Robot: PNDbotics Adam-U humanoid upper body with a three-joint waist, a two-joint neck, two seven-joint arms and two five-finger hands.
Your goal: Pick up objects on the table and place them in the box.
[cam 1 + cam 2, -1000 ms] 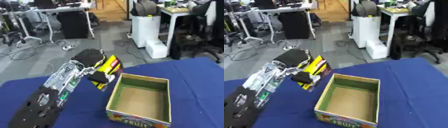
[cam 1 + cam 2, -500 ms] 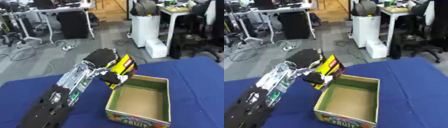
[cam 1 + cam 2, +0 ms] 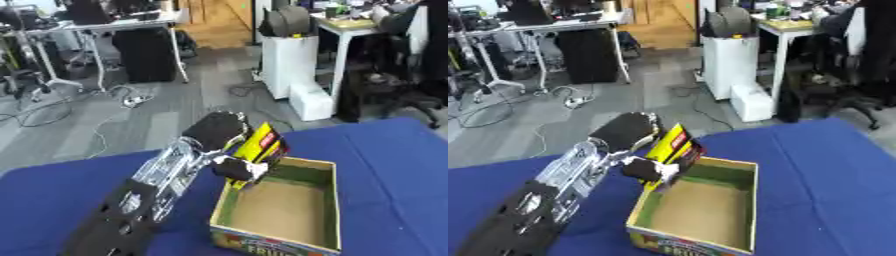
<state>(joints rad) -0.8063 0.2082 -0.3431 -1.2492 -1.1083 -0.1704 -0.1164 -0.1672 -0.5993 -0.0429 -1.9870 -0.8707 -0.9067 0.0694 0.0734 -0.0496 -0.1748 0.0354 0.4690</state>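
- Cardboard box (image 3: 319, 215) sits nearest, open at the top on the blue table (image 3: 402, 165): a printed, colourful front panel with lettering low down, green inner walls, a plain brown floor, and nothing visible inside it.
- Blue cloth covers the table, matte and slightly soft-looking, with no other loose objects showing around the box.
- Left arm runs up from the lower left corner, black shell with silvery links, reaching toward the box's far left corner.
- Left hand (image 3: 229, 167) has its fingers and thumb curled round a yellow packet (image 3: 261, 145), pinching it from the lower edge; the right hand shows in neither view.
- That packet is thick, box-shaped and glossy, yellow with black and red print, held tilted on edge right over the box's far left rim, its lower corner seemingly at or just inside the wall; whether it touches the cardboard I cannot tell.
- Judgement on the step in hand: this is the drop-in, and it looks close to done for this item.
- To do it well, carry the packet a little further over the brown floor so its bottom edge clears the rim, lay it flatter, then let the fingers go; releasing here risks it catching on the wall and tipping back out onto the cloth.
- Office floor, desks and chairs lie well beyond.
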